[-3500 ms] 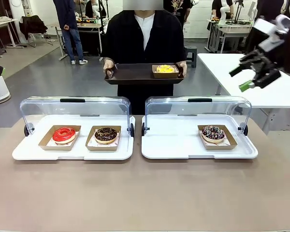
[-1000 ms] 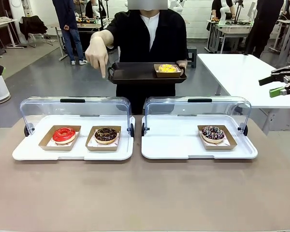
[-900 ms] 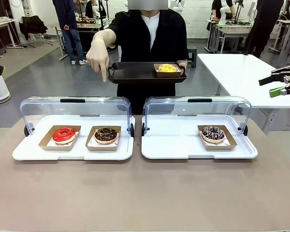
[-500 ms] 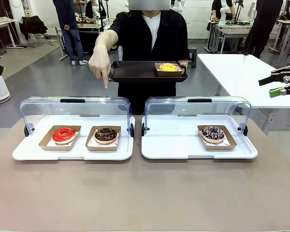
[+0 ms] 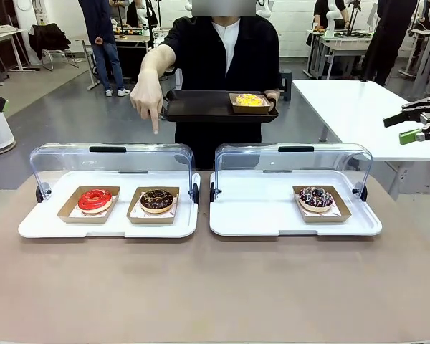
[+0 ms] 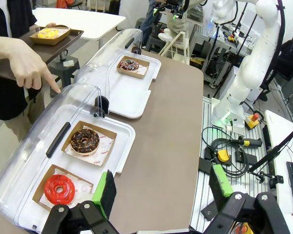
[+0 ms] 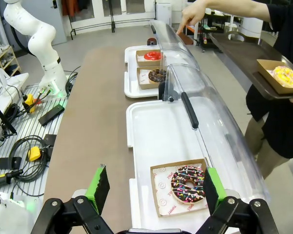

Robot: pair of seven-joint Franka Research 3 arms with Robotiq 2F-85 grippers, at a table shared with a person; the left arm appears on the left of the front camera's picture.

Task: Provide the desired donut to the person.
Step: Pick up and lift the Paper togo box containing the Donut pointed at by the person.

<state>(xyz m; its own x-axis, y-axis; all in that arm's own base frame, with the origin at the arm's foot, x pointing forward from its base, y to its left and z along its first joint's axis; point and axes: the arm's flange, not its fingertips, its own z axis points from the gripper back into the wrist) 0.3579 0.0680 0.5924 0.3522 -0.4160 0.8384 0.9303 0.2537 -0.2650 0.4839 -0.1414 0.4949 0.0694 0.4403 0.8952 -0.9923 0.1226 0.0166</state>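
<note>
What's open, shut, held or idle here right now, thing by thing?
Left case lid: rolled back, open.
Right case lid: rolled back, open.
Left end effector: open, empty.
Right end effector: open, empty.
Person's pointing hand: index finger aimed down, above the left case lid.
Dark tray: held by the person, carrying a boxed yellow donut.

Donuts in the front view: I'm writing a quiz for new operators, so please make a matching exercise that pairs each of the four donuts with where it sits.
Things
1. red donut
2. chocolate donut
3. sprinkled donut
4. yellow donut

Places
A. on the dark tray held by the person
B. alone in the right-hand case
C. outer spot of the left-hand case
D. inner spot of the left-hand case, nearer the table's middle

Pairs: 1-C, 2-D, 3-B, 4-A
</note>
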